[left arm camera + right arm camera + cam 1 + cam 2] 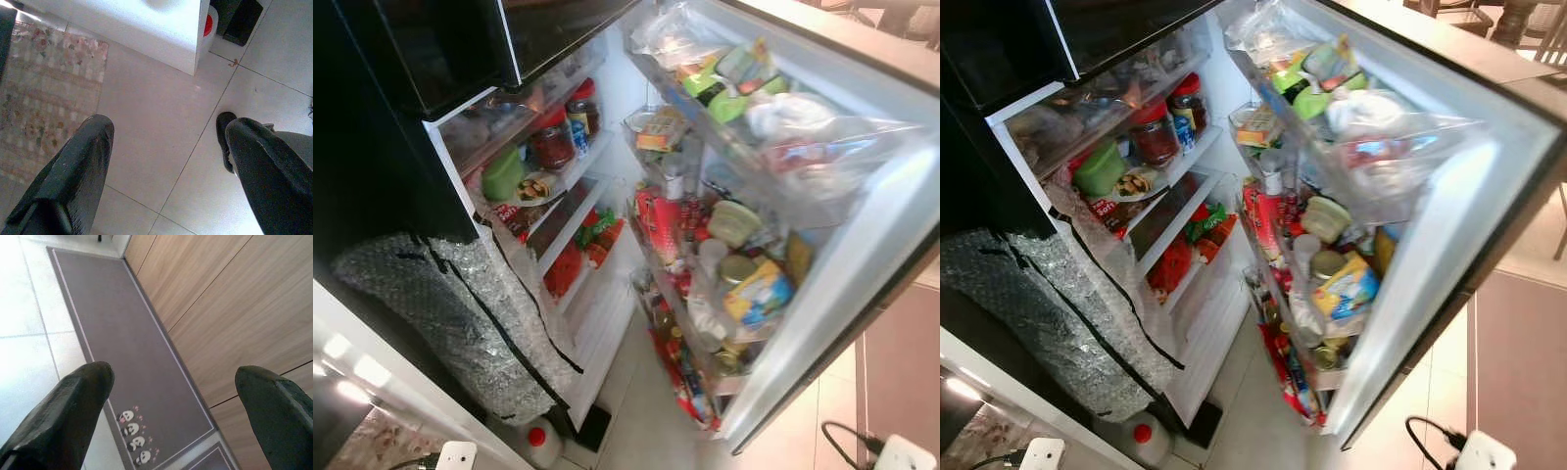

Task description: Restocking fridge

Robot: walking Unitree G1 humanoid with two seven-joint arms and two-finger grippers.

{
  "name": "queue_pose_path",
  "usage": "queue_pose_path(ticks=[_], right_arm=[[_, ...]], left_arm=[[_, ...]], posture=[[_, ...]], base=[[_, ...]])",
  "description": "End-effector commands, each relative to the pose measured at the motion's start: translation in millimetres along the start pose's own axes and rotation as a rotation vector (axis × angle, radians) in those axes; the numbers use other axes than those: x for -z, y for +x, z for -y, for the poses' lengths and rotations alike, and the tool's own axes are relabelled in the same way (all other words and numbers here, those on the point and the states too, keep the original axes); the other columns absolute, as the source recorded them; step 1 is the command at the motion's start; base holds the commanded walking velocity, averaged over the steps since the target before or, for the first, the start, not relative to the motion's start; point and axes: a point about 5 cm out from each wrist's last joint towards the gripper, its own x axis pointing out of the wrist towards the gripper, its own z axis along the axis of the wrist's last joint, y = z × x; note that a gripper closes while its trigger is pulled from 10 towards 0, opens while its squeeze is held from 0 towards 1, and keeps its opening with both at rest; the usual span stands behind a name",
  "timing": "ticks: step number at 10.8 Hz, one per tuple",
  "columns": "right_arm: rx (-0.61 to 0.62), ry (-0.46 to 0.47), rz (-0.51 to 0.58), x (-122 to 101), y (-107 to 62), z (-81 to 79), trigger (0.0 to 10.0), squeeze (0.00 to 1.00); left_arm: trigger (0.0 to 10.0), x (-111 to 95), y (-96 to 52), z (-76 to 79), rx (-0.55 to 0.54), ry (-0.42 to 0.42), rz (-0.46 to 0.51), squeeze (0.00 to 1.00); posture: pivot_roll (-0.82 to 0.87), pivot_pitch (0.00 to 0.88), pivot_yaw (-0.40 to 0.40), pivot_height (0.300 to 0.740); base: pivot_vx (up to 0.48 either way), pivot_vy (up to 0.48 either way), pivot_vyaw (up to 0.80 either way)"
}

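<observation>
Left hand (166, 161) spread wide over tiled floor (161, 127) | right hand (171, 406) wide above grey mat (132, 357) | black fridge (862, 225) open, door shelves crammed.

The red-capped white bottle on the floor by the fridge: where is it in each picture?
Left eye view: the bottle stands low in the picture, at the foot of the open fridge.
Right eye view: same spot, low and left of middle.
Left wrist view: its red cap peeks past a white corner.
Right wrist view: a grey mat beside wood panels instead.
Shared landmark: the black block beside it.
</observation>
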Motion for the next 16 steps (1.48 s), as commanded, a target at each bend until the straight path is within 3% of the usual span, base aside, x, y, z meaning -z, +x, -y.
queue_pose_path(ticks=[1, 6, 9, 11, 14, 15, 16], right_arm=[[0.024, 0.006, 0.021, -4, 3.0, 3.3, 10.0, 0.0], [0.117, 0.043, 0.037, -13, 21.0, 26.7, 10.0, 0.0], [0.074, 0.115, 0.093, -33, 31.0, 25.2, 10.0, 0.0], [-0.022, 0.204, 0.127, -50, 37.7, 19.6, 10.0, 0.0], [-0.057, 0.23, 0.181, -69, 50.5, 27.8, 10.0, 0.0], [-0.303, 0.294, 0.178, -79, 49.8, 9.8, 10.0, 0.0], [-0.416, 0.308, 0.197, -84, 46.8, 0.8, 10.0, 0.0]], left_arm=[[10.0, 3, -1.0, -5.5, -0.019, 0.022, -0.014, 0.0], [10.0, 3, -0.8, -4.8, -0.019, 0.015, -0.015, 0.0], [10.0, 2, -0.7, -4.3, -0.015, 0.013, -0.015, 0.0], [10.0, 2, -0.7, -4.2, -0.015, 0.01, -0.014, 0.0], [10.0, 2, -0.7, -4.0, -0.015, 0.011, -0.015, 0.0], [10.0, 3, -0.8, -3.9, -0.014, 0.009, -0.014, 0.0], [10.0, 3, -0.8, -4.0, -0.012, 0.011, -0.014, 0.0]], posture=[[-0.02, 0.0, 0.061, 0.74], [-0.02, 0.0, 0.057, 0.74], [-0.02, 0.0, 0.055, 0.74], [-0.02, 0.0, 0.054, 0.74], [-0.03, 0.0, 0.052, 0.74], [-0.03, 0.0, 0.053, 0.74], [-0.03, 0.0, 0.054, 0.74]], base=[[0.0, 0.0, 0.0], [0.0, 0.0, 0.0], [0.0, 0.0, 0.0], [0.0, 0.0, 0.0], [0.0, 0.0, 0.0], [0.0, 0.0, 0.0], [0.0, 0.0, 0.0]])
